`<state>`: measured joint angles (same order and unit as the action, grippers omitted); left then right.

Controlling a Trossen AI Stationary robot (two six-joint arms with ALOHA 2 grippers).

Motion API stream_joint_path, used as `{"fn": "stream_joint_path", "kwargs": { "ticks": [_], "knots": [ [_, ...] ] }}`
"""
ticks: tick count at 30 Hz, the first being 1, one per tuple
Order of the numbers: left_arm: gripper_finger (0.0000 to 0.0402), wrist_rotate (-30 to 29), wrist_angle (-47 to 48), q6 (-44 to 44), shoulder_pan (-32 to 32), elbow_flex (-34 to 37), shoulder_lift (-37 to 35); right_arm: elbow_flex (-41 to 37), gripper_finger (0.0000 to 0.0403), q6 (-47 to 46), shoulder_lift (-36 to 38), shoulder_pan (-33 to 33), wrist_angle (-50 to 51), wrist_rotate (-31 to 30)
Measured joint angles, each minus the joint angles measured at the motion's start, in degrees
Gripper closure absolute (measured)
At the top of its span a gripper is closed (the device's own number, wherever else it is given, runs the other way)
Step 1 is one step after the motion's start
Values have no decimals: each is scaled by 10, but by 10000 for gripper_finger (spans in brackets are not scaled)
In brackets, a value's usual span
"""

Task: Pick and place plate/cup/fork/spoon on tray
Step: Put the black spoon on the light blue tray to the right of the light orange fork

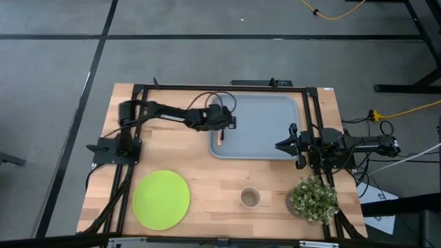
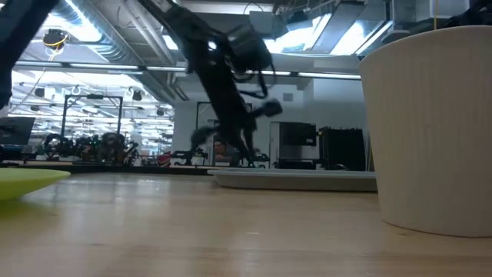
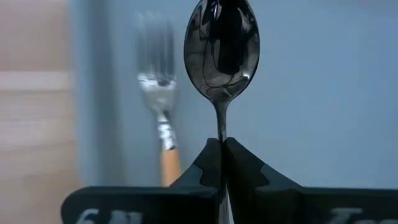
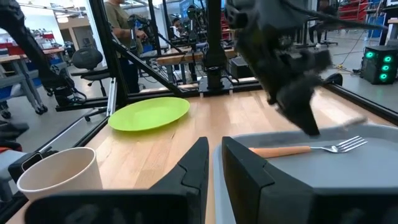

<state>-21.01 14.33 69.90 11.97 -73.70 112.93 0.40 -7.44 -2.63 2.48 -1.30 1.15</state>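
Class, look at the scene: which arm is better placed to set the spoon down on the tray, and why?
The left. Its gripper is shut on the spoon and hangs over the tray beside the fork. The right gripper sits empty at the tray's right edge.

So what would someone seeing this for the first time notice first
Probably the left pincer, shut on the dark spoon and held above the grey-blue tray, near its left edge, where the orange-handled fork already lies. Next, the lime-green plate on the bare wood at the table's front left, with the tan cup to its right.
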Motion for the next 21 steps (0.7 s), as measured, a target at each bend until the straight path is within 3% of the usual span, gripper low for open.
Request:
{"fn": "stream_joint_path", "kwargs": {
  "ticks": [10, 14, 21],
  "knots": [
    [400, 26, 101, 27, 2, -123, 78, 0, 351, 0, 0, 0, 0, 0],
    [399, 26, 144, 70, 1, -126, 80, 0, 351, 0, 0, 0, 0, 0],
    [397, 23, 140, 77, 0, -126, 80, 0, 351, 1, 0, 0, 0, 0]
  ]
}}
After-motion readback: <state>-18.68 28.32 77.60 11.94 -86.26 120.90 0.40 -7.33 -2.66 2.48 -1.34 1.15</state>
